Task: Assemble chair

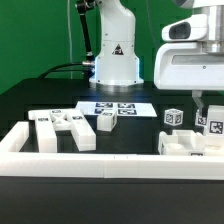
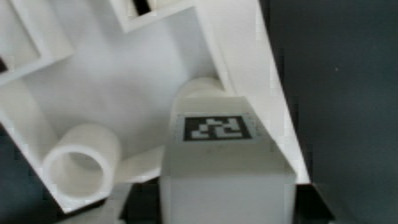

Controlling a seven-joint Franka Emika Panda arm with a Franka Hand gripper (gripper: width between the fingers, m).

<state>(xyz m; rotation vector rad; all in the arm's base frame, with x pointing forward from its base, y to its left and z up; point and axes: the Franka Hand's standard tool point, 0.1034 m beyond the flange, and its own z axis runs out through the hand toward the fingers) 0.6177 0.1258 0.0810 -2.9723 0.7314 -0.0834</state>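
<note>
I am holding my gripper (image 1: 205, 100) over the desk's front corner on the exterior view's right, closed on a tagged chair post (image 1: 213, 127) that appears to be standing against the slotted chair panel (image 1: 183, 146). Its long axis seems to be running up toward me. My fingers are clamped. The wrist view is showing that post (image 2: 219, 128) close, with a round peg (image 2: 80, 165) beside it. Only the exterior view is showing the other chair parts (image 1: 62, 128) lying toward the opposite front corner.
</note>
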